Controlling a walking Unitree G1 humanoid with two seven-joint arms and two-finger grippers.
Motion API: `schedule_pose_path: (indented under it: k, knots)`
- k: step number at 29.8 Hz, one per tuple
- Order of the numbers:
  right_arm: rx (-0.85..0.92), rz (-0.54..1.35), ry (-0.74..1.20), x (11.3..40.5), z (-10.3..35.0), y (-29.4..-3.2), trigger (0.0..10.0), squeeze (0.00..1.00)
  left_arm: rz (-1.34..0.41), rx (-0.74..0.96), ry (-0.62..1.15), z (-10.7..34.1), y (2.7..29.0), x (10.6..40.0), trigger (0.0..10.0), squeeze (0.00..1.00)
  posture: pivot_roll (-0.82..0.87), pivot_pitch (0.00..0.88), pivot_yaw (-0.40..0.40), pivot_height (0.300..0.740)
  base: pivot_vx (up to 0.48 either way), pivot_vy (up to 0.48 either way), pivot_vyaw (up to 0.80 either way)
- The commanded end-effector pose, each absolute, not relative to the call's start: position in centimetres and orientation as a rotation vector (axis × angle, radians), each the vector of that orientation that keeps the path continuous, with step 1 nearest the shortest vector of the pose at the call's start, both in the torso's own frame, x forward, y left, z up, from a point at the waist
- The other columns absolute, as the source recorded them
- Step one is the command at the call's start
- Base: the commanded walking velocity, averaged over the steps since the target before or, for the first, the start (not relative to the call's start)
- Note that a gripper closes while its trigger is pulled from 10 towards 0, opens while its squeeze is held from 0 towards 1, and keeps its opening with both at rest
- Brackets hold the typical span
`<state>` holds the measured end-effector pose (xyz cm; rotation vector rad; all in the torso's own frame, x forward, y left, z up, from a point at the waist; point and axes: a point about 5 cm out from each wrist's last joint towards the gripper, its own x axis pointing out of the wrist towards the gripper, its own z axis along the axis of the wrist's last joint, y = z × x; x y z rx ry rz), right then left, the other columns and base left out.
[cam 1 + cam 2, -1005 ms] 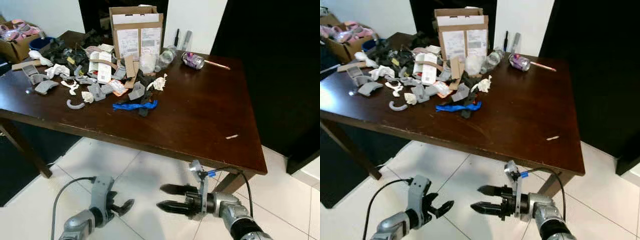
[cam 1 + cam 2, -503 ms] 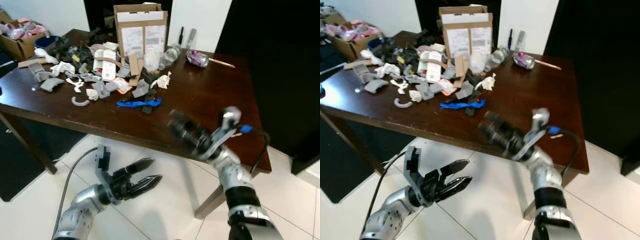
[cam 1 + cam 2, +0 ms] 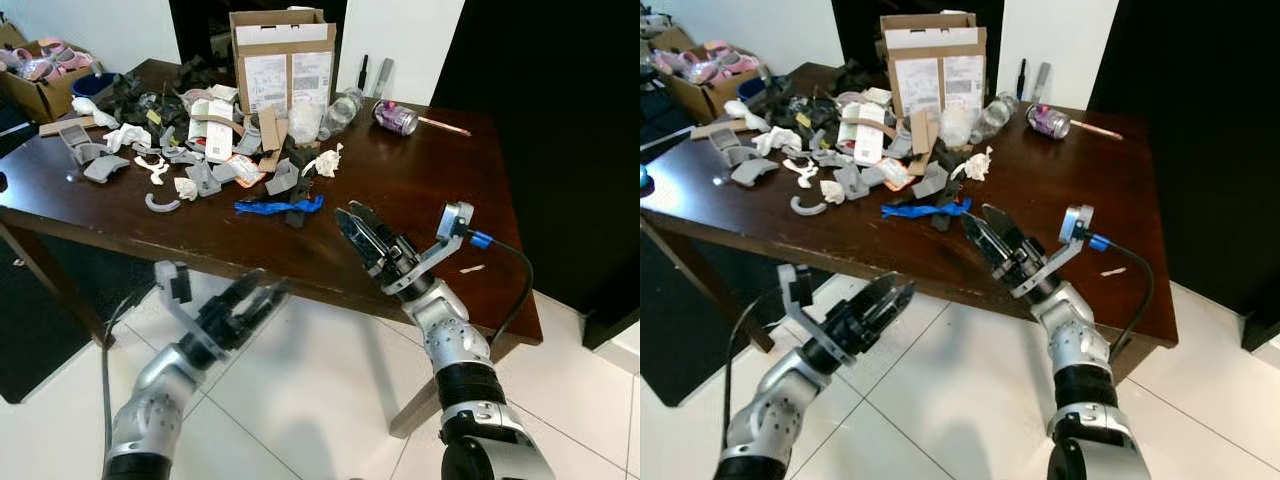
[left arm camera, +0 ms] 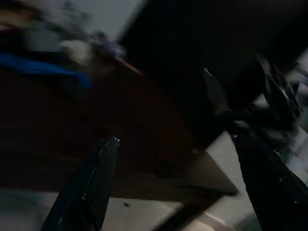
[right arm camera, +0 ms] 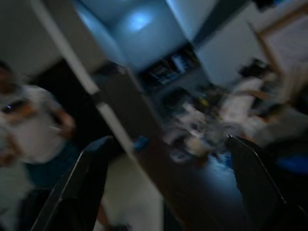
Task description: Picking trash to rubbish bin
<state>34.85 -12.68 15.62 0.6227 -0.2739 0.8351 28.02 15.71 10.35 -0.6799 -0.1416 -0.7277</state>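
The step in hand looks like the reach: both arms are raised toward the wooden table (image 3: 420, 200), and nothing has been picked up yet. A blue bin stands at the table's far left end, so after a grasp the robot would have to reach it.

Nearest, just in front of the table's front edge and higher than its top, the left gripper (image 3: 248, 300) points up over the table. It is blurred there, but the left wrist view shows its two black fingers (image 4: 89, 185) spread wide with nothing between them.

A little further, the right gripper (image 3: 362, 232) hangs well above the table's front half, its fingers (image 5: 79, 185) apart and empty, touching nothing. In the right wrist view a person in a white top (image 5: 29, 120) stands blurred in the background.

Just beyond the right gripper, toward the table's middle, lies a blue strip of trash (image 3: 272, 207), the closest piece. Behind it sits a pile of grey scraps, crumpled paper and card (image 3: 205, 150), then an upright cardboard box (image 3: 282, 60) at the table's far edge, with a purple can (image 3: 392, 117) on its side near the far right corner.

The next move probably calls for lowering the right gripper onto the blue strip and closing on it.
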Motion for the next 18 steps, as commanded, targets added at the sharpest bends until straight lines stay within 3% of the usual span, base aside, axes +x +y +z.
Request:
schedule_pose_path:
  k: [1, 11, 18]
  knots:
    - [0.575, 0.8, -0.217, 34.9, 14.6, -12.5, 10.0, 0.0, -0.641, -0.691, -0.142, 9.9, 16.6, 28.2, 10.0, 0.0, 0.1, 0.099, -0.047, 0.74, 0.0, 0.0, 0.0]
    - [0.46, 0.794, -0.132, 34.5, 13.1, -10.9, 10.0, 0.0, -0.642, -0.676, -0.119, 9.6, 16.0, 28.0, 10.0, 0.0, 0.1, 0.103, -0.041, 0.74, 0.0, 0.0, 0.0]
    - [0.378, 0.794, -0.102, 34.4, 12.2, -10.5, 10.0, 0.0, -0.658, -0.66, -0.119, 9.8, 15.6, 28.3, 10.0, 0.0, 0.09, 0.103, -0.035, 0.74, 0.288, 0.0, 0.0]
